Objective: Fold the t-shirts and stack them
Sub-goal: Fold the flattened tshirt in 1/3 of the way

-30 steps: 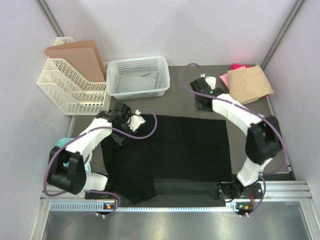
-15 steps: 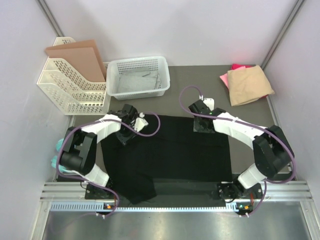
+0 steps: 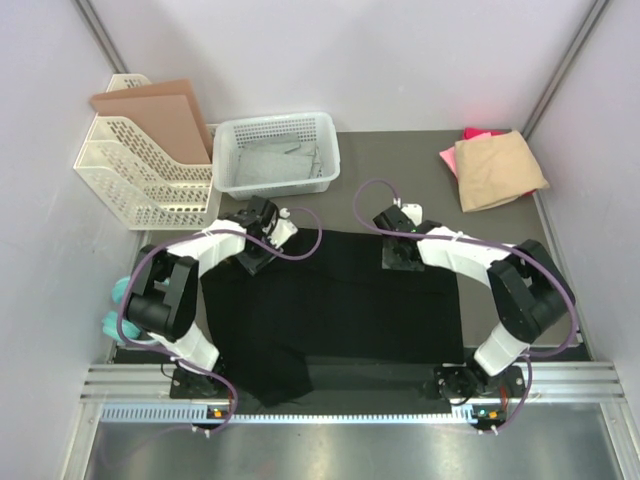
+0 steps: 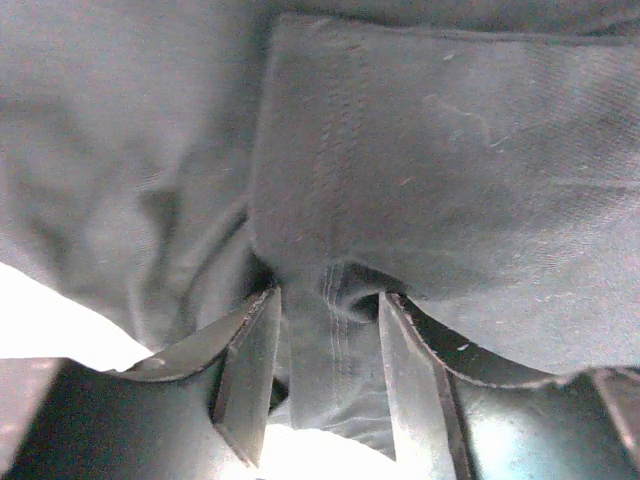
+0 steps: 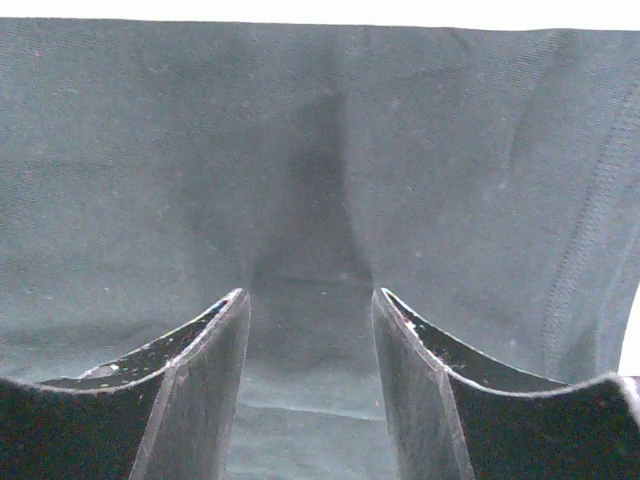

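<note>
Large black cloth t-shirt [image 3: 340,300] lies spread flat mid-table, its near-left corner hanging over the table's front edge. Left gripper [image 4: 330,298] sits at its far-left edge, jaws part open around a hemmed fold; can't tell if the pads touch it. Right gripper [image 5: 310,295] sits at the far-right edge, jaws apart, pressing on a dark crease. Print not visible. Folded tan t-shirt [image 3: 500,170] is at the far right, covering most of the pink t-shirt [image 3: 478,133].

Spread t-shirt [image 3: 340,300] on table [image 3: 400,160], basket [image 3: 277,152] behind, folded t-shirts [image 3: 495,168] far right
</note>
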You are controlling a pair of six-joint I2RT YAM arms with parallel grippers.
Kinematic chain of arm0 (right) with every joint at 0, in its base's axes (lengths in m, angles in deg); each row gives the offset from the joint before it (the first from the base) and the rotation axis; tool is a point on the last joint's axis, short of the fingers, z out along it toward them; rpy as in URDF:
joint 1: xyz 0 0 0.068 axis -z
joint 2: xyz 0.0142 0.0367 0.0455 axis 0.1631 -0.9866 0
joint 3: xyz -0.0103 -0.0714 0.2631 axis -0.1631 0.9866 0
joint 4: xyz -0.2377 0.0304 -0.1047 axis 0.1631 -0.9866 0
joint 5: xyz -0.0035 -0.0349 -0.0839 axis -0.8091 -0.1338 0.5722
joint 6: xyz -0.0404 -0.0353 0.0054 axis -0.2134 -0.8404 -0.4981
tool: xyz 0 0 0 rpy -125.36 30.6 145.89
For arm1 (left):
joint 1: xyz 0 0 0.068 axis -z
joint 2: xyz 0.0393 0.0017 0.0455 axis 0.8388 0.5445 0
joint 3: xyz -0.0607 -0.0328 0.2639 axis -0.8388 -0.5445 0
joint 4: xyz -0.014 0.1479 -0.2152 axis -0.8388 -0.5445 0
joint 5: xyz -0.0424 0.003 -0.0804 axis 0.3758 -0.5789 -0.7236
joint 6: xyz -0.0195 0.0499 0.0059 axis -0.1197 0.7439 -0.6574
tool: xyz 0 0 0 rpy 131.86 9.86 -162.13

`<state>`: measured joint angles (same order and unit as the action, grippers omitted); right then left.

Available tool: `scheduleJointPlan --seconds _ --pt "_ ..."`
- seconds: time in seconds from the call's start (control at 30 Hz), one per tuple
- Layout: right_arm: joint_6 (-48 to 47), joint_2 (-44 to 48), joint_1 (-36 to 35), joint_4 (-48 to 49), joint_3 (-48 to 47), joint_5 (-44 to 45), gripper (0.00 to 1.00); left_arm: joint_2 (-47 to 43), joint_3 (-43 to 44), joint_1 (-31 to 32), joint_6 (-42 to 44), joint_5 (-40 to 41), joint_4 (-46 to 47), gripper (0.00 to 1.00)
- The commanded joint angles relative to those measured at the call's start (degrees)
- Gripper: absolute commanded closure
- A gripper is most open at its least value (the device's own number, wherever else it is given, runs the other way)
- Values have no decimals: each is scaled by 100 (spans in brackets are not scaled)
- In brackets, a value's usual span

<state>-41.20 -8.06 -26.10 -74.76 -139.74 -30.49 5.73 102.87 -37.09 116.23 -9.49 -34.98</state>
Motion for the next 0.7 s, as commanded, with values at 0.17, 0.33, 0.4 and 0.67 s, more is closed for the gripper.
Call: scheduleJointPlan --seconds 0.17,0.33,0.4,0.67 --pt "-37 -117 68 370 2 -84 47 -224 41 -15 41 107 334 100" --pt "-63 -2 173 422 99 -84 48 -162 480 -23 49 -279 -201 100" --pt "-72 33 208 448 160 -84 48 -241 700 -15 146 -533 -702 100" --pt "-142 86 314 580 389 -93 49 -584 2291 -6 594 -1632 -3160 100"
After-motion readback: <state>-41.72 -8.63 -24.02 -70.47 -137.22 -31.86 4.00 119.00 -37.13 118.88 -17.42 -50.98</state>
